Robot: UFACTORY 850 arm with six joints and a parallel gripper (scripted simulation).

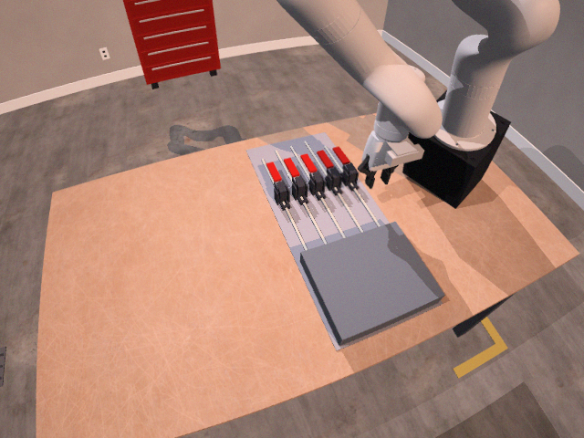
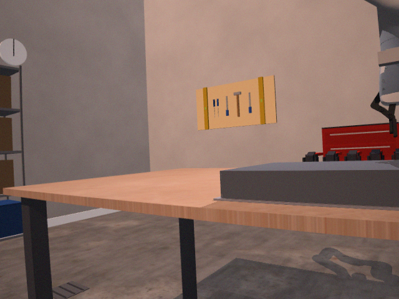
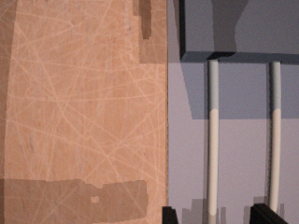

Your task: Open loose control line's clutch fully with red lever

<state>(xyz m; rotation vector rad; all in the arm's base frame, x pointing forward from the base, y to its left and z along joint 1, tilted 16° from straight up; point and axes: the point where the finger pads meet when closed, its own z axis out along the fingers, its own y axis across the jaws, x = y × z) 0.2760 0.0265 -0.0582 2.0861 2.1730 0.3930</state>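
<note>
Black pincer (image 1: 378,178) hangs half closed, holding nothing, just beside the end one of five red levers (image 1: 340,154).

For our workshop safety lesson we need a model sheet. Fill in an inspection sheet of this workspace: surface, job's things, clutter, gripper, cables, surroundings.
Surface: wooden table, with a grey plate lying on it.
Job's things: console and five clutches on the plate; all five red levers lie alike.
Clutter: nothing seen.
Gripper: gripper in the air beside the clutch row's end nearest the black pedestal, fingers half closed, nothing between them.
Cables: five lines run through the clutches into the console; no others seen.
Surroundings: red tool chest, tool board, shelf rack, yellow floor mark.
</note>
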